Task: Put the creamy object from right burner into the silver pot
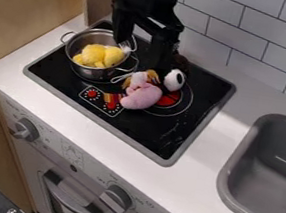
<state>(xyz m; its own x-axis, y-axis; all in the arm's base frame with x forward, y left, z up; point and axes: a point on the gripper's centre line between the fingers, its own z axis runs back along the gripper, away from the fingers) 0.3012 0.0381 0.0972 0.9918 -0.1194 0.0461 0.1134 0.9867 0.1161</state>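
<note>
The black gripper (140,52) hangs open over the back of the stovetop, one finger by the right side of the silver pot and the other farther right. The silver pot (95,74) stands upright at the stove's left with yellow plush pieces (98,55) inside. On and beside the right burner lies a pale pink, creamy plush (142,97), in front of the gripper and below its fingers in the view. A white and black round piece (174,80) and a white and brown piece (137,79) touch or crowd around it; where one ends and another begins I cannot tell.
The black stovetop (162,134) has a grey raised edge. At the right a grey sink (231,168) is set in the white counter (81,129). A wooden panel (35,6) stands at the left, and a tiled wall (265,30) rises behind.
</note>
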